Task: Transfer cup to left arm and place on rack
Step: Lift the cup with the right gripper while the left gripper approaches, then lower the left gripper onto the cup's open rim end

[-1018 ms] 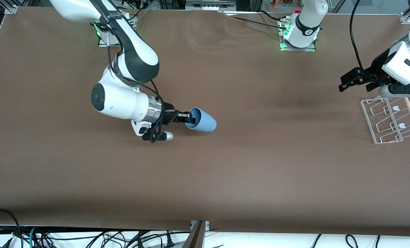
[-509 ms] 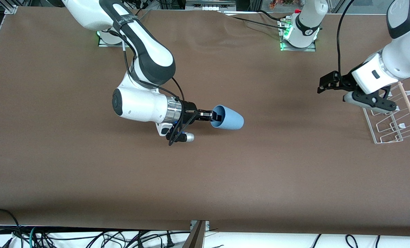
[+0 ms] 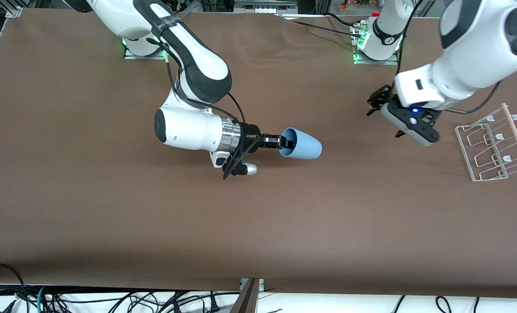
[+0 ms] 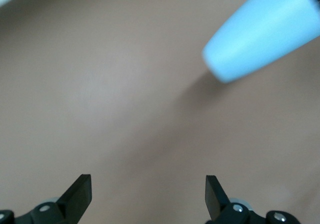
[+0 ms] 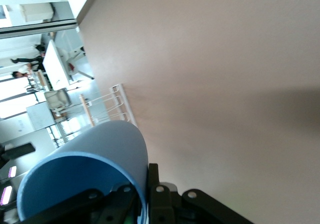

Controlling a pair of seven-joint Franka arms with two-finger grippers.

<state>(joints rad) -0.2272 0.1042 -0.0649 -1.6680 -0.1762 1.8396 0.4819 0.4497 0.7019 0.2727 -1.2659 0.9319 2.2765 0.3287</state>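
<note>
I have the right gripper (image 3: 283, 142) over the middle of the bench (image 3: 67, 195), its jaws clamped on the rim of the cup (image 3: 304, 146), one inside the mouth and one outside, so the cup hangs sideways in the air with its base toward the left arm. The left gripper (image 3: 386, 114) hovers nearby, jaws wide apart, between the cup and the rack (image 3: 493, 148), which sits at the left arm's end. I judge the handover is in hand: next I need to line those spread jaws around the cup's body before the right lets go.
</note>
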